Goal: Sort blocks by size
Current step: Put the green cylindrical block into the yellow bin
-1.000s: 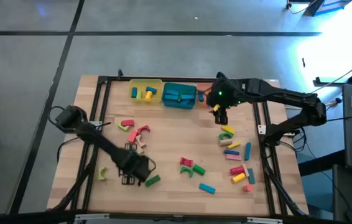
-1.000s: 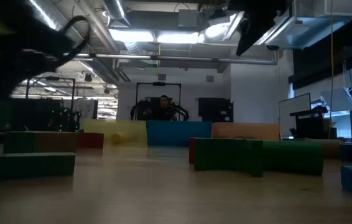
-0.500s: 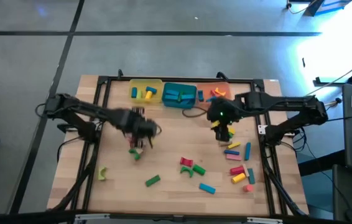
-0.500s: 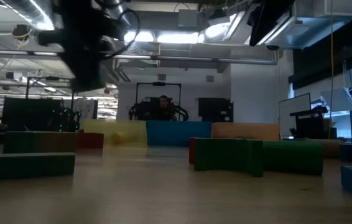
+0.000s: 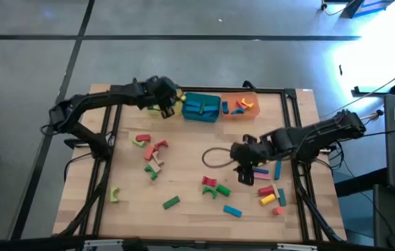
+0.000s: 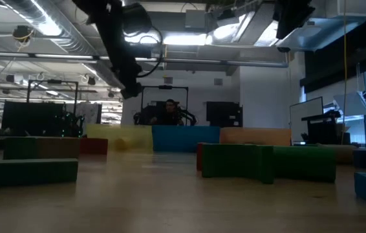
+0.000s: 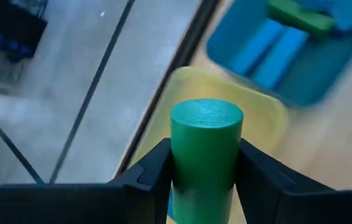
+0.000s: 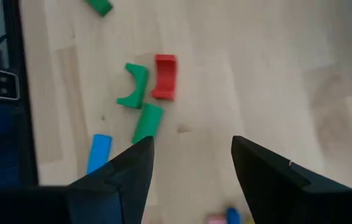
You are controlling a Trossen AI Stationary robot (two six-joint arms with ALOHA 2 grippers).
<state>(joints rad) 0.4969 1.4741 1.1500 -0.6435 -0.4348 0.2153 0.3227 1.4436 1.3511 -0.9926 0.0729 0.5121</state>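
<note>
Wooden tabletop [image 5: 190, 174], framed by black rails, carries loose blocks across most of its width, with three trays lined up along the 12 o'clock edge. At 10 o'clock the left gripper [image 5: 162, 101] hangs over the yellow tray [image 5: 176, 93], its fingers [image 7: 157, 171] clamped on an upright green cylinder [image 7: 206, 152]; it looks carried there to be dropped in with that tray's size class, so release seems the step in hand. Next along are the teal tray [image 5: 201, 108], holding blue and green pieces, and the orange tray [image 5: 239, 108] just beside it. A small cluster of red, pink and green blocks [image 5: 148, 150] lies at 9 o'clock, well apart from the rail. Near the centre sit a red arch [image 8: 165, 76] and a green arch [image 8: 132, 86], close together. The right gripper [image 5: 246, 171] hovers at 4 o'clock with its fingers [image 8: 126, 177] parted and nothing between them, bare wood below, probably lining up a pick from the blocks near the right rail, where room is tighter.
</note>
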